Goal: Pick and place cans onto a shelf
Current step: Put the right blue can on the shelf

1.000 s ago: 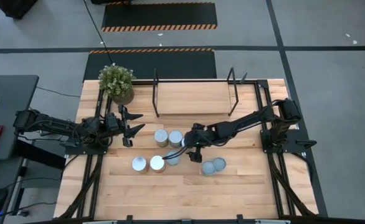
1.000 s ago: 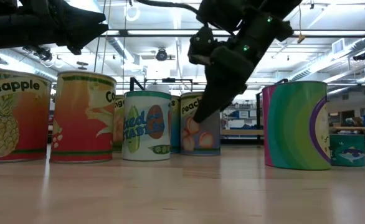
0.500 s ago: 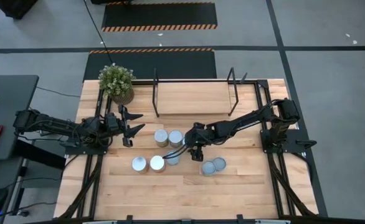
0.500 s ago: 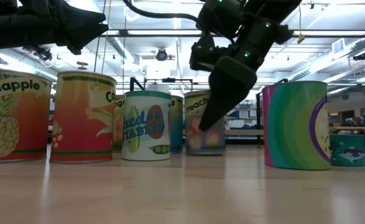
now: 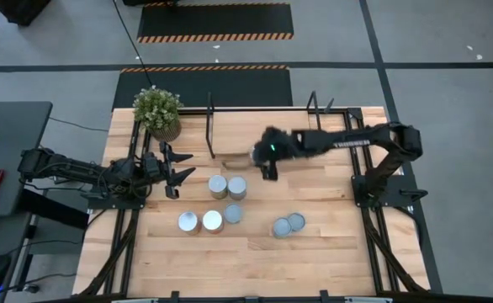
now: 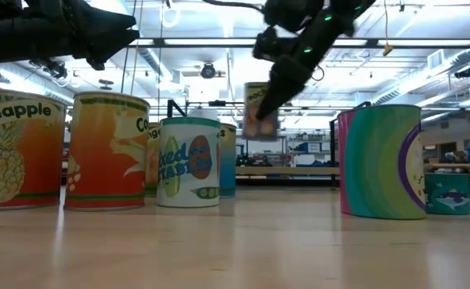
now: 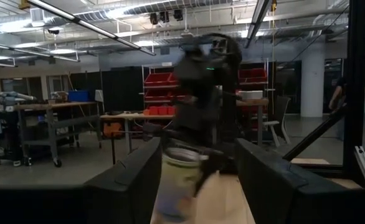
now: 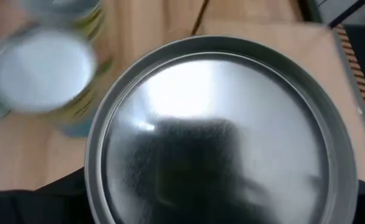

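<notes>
The right gripper [image 5: 263, 157] is clamped on a can [image 6: 258, 110], held in the air above the table [image 5: 331, 244].

The high view looks straight down on the whole table [image 5: 314, 244], taking in both arms, the shelf [image 5: 263, 126] and the grey floor around. The low view sits at tabletop height, close to the cans [image 6: 107, 151], facing level into the room. The left wrist view looks forward between its 2 fingers [image 7: 123, 186] toward the right arm. The right wrist view looks down, very near 1 can top [image 8: 217, 130]. The lifted can [image 6: 259, 108] appears in the low and left wrist views.
</notes>
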You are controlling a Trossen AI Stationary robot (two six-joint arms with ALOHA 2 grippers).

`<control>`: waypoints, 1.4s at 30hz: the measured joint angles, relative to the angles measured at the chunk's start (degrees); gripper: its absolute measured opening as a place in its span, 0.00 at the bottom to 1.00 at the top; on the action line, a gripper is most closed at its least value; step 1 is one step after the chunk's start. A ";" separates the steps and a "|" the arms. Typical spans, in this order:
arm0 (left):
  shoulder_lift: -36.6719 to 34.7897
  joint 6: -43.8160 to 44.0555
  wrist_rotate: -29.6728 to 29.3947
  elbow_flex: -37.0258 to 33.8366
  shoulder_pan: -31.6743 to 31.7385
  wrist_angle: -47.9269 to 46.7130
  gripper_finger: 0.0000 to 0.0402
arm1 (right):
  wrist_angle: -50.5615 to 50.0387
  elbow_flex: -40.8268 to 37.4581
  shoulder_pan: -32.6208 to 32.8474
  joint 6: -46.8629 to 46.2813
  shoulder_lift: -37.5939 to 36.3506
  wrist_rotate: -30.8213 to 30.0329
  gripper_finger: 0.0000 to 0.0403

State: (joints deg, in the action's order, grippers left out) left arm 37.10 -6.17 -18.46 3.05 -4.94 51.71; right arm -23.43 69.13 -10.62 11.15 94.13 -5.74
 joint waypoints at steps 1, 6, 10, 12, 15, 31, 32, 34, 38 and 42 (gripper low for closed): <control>0.00 0.02 -0.04 0.00 0.00 0.08 0.51 | -0.72 1.72 -1.37 1.32 1.14 1.37 0.80; 0.00 0.02 -1.09 0.00 -0.04 0.20 0.51 | -3.47 12.86 -6.30 8.27 8.24 5.78 0.80; 0.02 0.03 -2.35 0.00 -0.04 -0.21 0.51 | -6.78 22.40 -9.54 12.97 15.70 8.84 0.80; 0.00 0.02 -2.53 0.00 0.01 -0.25 0.51 | -8.18 27.35 -11.23 14.30 19.56 11.28 0.80; 0.02 0.04 -2.55 0.00 0.01 -0.65 0.51 | -8.96 33.94 -13.43 15.74 24.94 14.84 0.80; 0.00 -0.46 -3.43 0.00 -0.01 -0.99 0.51 | -21.68 59.24 -18.72 17.67 44.25 21.69 0.89; 0.01 -0.46 -3.45 0.00 0.01 -0.99 0.51 | -21.66 59.29 -18.82 17.67 44.30 21.52 0.91; 0.01 -0.48 -3.63 0.00 0.01 -1.05 0.51 | -21.95 59.30 -18.99 17.79 44.30 20.91 0.95; 0.00 -0.48 -3.84 0.00 0.01 -1.05 0.51 | -22.78 59.30 -19.05 19.31 43.84 19.41 0.98; 0.00 -0.49 -3.86 0.00 0.01 -1.10 0.51 | -23.44 59.34 -19.19 19.94 43.00 16.81 0.97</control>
State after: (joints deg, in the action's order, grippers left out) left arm 37.10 -6.67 -22.32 3.05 -4.93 50.61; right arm -46.87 128.46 -29.81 31.09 137.13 11.07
